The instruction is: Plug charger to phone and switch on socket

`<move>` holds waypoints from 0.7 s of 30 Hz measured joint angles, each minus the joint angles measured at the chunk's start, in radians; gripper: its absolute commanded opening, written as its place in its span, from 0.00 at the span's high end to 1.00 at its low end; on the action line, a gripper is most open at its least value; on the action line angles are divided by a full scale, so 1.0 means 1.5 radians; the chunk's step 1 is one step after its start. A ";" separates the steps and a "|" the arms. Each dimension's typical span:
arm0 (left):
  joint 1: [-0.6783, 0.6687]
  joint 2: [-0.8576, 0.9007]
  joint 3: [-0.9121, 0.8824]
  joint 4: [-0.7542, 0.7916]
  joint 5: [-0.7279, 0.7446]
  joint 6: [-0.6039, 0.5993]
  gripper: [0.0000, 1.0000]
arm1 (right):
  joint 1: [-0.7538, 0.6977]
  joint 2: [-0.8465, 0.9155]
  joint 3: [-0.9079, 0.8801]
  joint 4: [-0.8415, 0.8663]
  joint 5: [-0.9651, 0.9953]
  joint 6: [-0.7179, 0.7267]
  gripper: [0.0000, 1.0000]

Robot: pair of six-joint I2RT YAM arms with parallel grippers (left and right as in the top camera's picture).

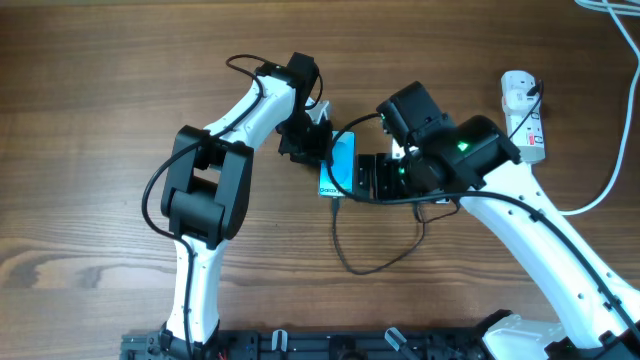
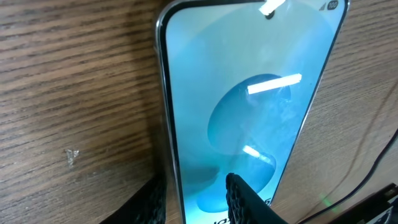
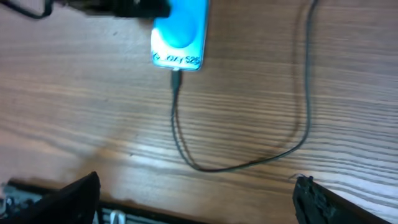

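Observation:
The phone [image 1: 340, 165] lies on the wooden table, cyan screen up. It fills the left wrist view [image 2: 249, 93] and shows at the top of the right wrist view [image 3: 180, 31]. My left gripper [image 1: 312, 140] straddles the phone's long edge, one finger on the screen and one beside the edge [image 2: 196, 202]. The black charger cable [image 1: 360, 268] loops over the table, and its tip [image 3: 176, 78] meets the phone's lower end. My right gripper [image 1: 375, 178] is open and empty above the table just right of the phone [image 3: 196, 199]. The white socket [image 1: 523, 118] lies at the far right.
A thick white cord [image 1: 612, 160] curves off the socket towards the right edge. A white adapter [image 1: 515, 84] sits on the socket's far end. The black rail of the arm bases [image 1: 330, 345] runs along the front edge.

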 measured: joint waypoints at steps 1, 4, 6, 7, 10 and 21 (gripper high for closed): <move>0.000 0.000 0.000 -0.002 -0.002 0.000 0.65 | -0.009 0.000 0.000 -0.004 0.004 0.002 0.00; 0.005 0.000 0.008 -0.034 -0.012 -0.001 0.20 | -0.068 0.000 0.003 -0.054 0.007 0.004 0.00; 0.016 -0.004 0.031 -0.052 -0.021 0.000 0.00 | -0.137 0.004 0.032 -0.104 0.010 -0.007 0.00; 0.023 -0.011 0.050 -0.061 -0.030 0.000 0.00 | -0.172 0.006 0.054 -0.120 0.009 -0.017 0.00; 0.044 -0.066 0.106 -0.070 -0.061 -0.003 0.00 | -0.285 0.014 0.149 -0.156 0.033 -0.054 0.00; 0.075 -0.236 0.156 -0.074 -0.122 -0.038 0.00 | -0.580 0.251 0.369 -0.152 0.115 -0.124 0.00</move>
